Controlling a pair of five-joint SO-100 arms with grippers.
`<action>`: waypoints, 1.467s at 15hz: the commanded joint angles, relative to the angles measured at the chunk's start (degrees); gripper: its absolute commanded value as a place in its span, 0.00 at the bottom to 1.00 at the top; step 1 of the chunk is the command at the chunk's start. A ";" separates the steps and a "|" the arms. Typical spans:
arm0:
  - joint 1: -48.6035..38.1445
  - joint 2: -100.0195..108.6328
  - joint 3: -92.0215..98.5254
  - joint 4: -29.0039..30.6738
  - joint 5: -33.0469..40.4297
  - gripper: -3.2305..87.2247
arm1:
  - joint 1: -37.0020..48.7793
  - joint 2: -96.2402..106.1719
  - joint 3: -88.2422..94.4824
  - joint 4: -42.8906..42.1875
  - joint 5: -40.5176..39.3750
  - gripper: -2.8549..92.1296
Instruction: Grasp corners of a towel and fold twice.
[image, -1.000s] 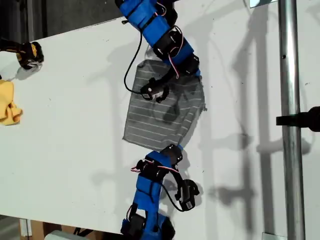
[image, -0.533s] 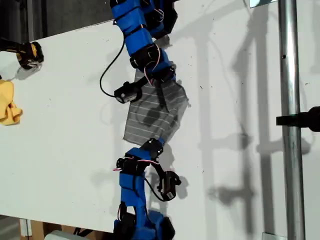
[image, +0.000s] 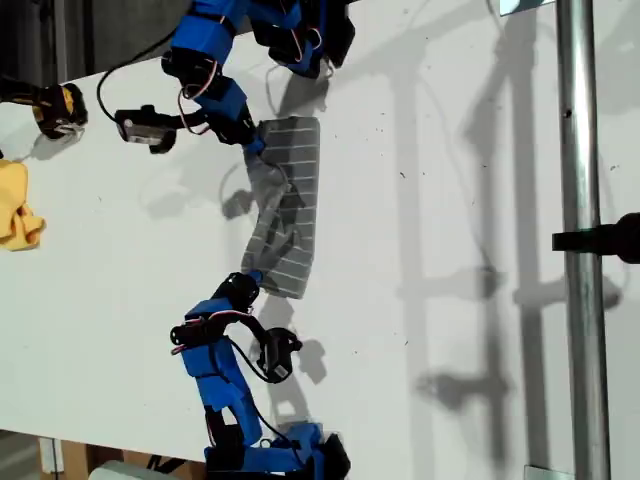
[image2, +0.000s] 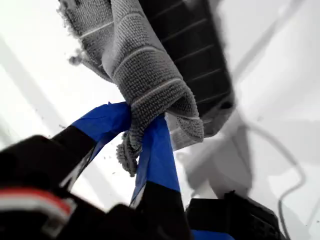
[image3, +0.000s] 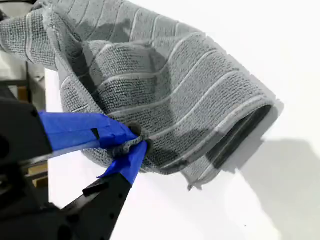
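Note:
The grey striped towel (image: 292, 200) lies on the white table (image: 450, 300) as a narrow, doubled strip, its side toward the exterior view's left lifted and bunched. My first gripper (image2: 136, 131) is shut on a bunched corner of the towel (image2: 142, 70). My second gripper (image3: 136, 140) is shut on another corner, and the towel (image3: 165, 85) spreads beyond it in a fold. In the exterior view one blue arm's gripper (image: 250, 143) pinches the strip's upper end and another's gripper (image: 246, 284) pinches its lower end. The wrist views do not settle which arm is which.
A small yellow cloth (image: 18, 205) and a black-and-yellow object (image: 57, 108) sit at the exterior view's left edge. A metal pole (image: 585, 250) with a black clamp (image: 605, 240) runs down that view's right side. The table's far edge slants across its top left.
Both grippers have swung toward the exterior view's left, carrying the towel's corners with them. The towel has gone from a wide spread sheet to a narrow folded strip.

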 joint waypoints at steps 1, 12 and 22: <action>-4.13 4.75 -1.49 -3.69 2.29 0.01 | 8.53 5.10 -2.55 0.62 -5.01 0.03; -3.78 -0.79 1.85 -7.21 -0.44 0.01 | 4.48 14.41 19.51 -11.87 0.62 0.03; -2.55 -14.94 -3.16 -1.41 -11.69 0.08 | 4.04 11.25 34.98 -18.11 18.19 0.03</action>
